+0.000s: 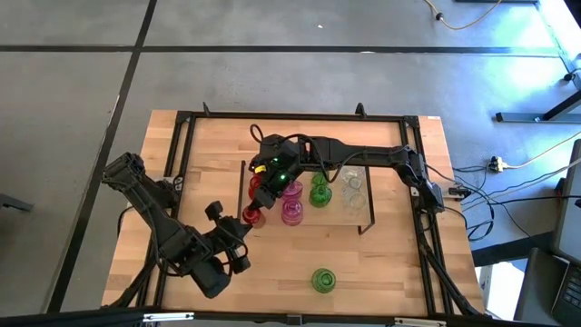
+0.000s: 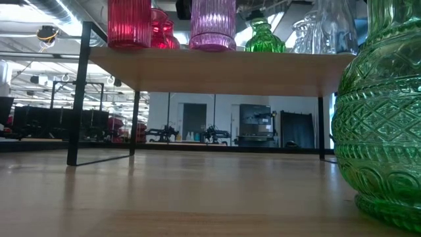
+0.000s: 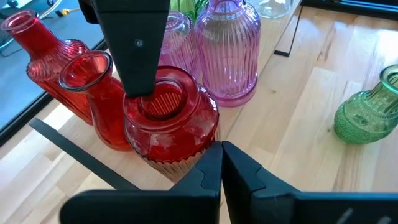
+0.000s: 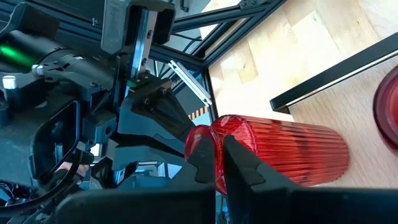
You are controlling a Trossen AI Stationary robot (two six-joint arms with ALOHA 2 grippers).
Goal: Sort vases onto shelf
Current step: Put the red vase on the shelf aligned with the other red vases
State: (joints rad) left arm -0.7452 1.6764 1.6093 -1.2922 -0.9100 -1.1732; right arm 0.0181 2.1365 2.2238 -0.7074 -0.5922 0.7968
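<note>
A ribbed red vase [image 4: 292, 152] stands at the left front corner of the shelf [image 1: 349, 218], beside other red vases [image 3: 68, 81], pink vases [image 1: 291, 202], a green vase [image 1: 320, 193] and clear vases [image 1: 352, 189] lined along the shelf. The right end effector [image 4: 219, 158] is pinched shut on this red vase's rim. One more green vase [image 1: 323, 280] sits apart on the worktop [image 1: 390, 263] near its front edge, and the left end effector [image 3: 221, 169], fingers closed and empty, hovers over the worktop just in front of the shelf's red vases.
</note>
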